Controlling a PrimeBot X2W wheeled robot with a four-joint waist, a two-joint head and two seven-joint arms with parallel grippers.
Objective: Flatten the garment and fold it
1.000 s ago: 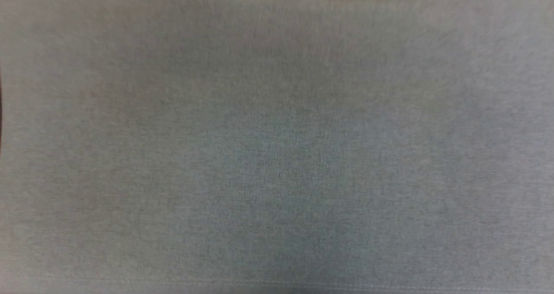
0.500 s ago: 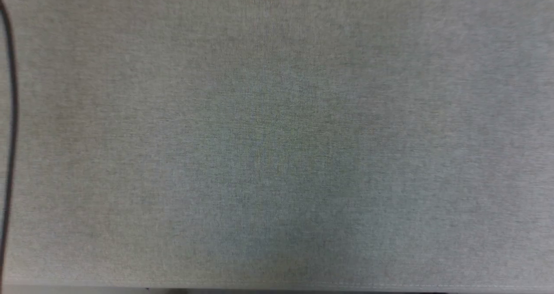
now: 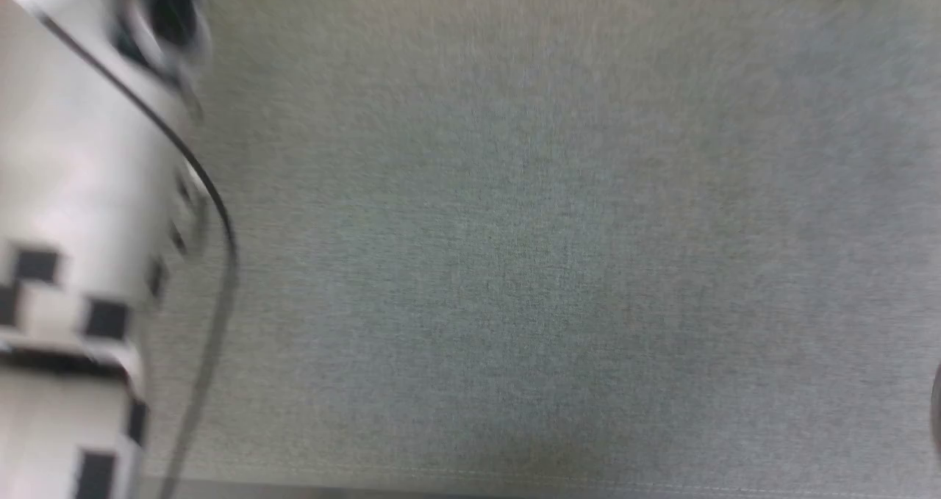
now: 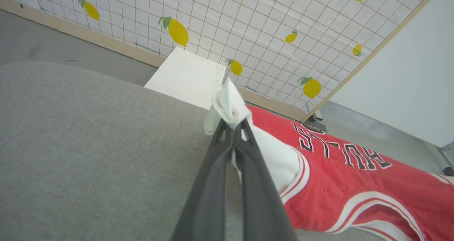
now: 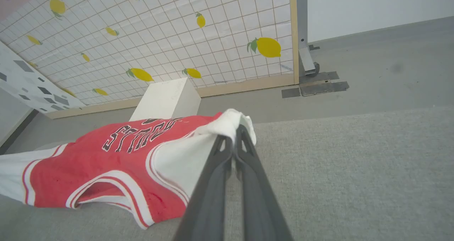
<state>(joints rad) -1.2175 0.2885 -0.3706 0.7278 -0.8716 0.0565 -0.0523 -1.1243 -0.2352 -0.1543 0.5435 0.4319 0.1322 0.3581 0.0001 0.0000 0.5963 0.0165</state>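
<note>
I see the shirt [image 4: 337, 184] lying lettering-up on the grey cloth surface [image 4: 88, 145], spread between my two grippers. Past the surface's far edge, a white box [image 4: 184, 77] stands on the grey floor in front of a lemon-print screen [image 4: 248, 17]. My left gripper [image 4: 234, 124] is pinched tight on one white sleeve, and my right gripper [image 5: 233, 134] on the other. In the head view my pale left forearm [image 3: 66, 190] is blurred at the left edge.

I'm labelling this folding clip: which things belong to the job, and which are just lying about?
Job: jersey; left tool, shut on it; right tool, shut on it; grey cloth underneath.
Lying about: white box; lemon-print screen; floor.
</note>
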